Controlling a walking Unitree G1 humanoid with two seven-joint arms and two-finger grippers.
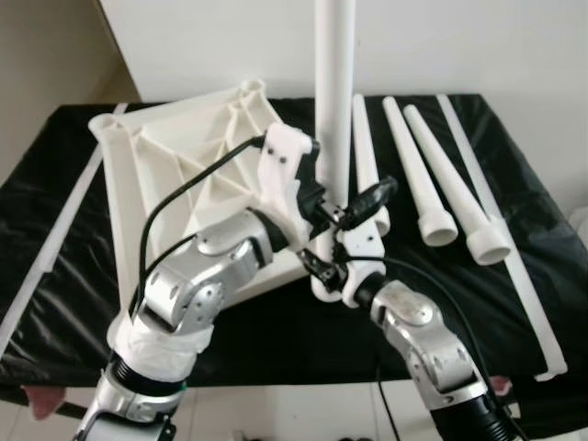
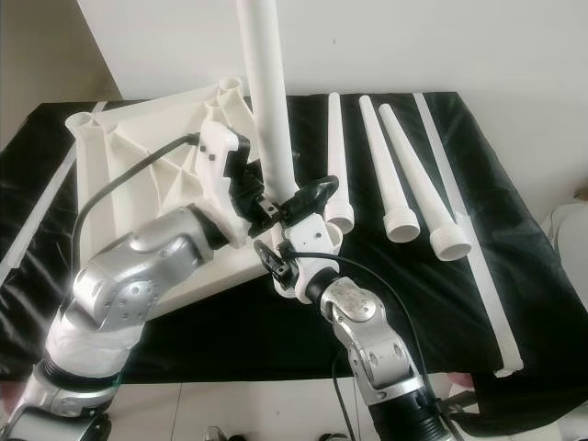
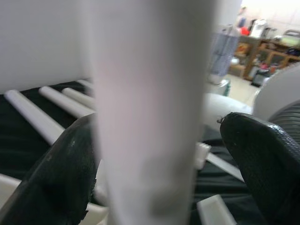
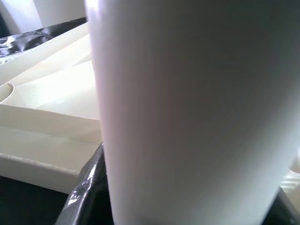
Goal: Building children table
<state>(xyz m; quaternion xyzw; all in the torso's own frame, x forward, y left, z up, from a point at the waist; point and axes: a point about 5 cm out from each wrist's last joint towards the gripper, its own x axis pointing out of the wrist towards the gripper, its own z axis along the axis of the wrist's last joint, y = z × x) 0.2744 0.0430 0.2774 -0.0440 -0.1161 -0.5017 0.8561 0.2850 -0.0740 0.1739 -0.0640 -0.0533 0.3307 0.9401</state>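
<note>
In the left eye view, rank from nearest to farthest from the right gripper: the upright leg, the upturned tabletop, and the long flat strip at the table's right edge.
1. Upright leg: between the right gripper fingers, at the centre.
2. Upturned tabletop: just to the robot's left, tilted.
3. Long flat strip: far right, along the black table edge.

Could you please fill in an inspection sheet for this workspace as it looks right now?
Surface: black-covered table.
Job's things: white tabletop lying underside up; upright leg standing at its near corner; three spare legs lying to the right.
Clutter: long white strip along the right edge.
Grippers: left gripper around the upright leg; right gripper at its base.
Cables: black cable on left arm.
Surroundings: white wall.
</note>
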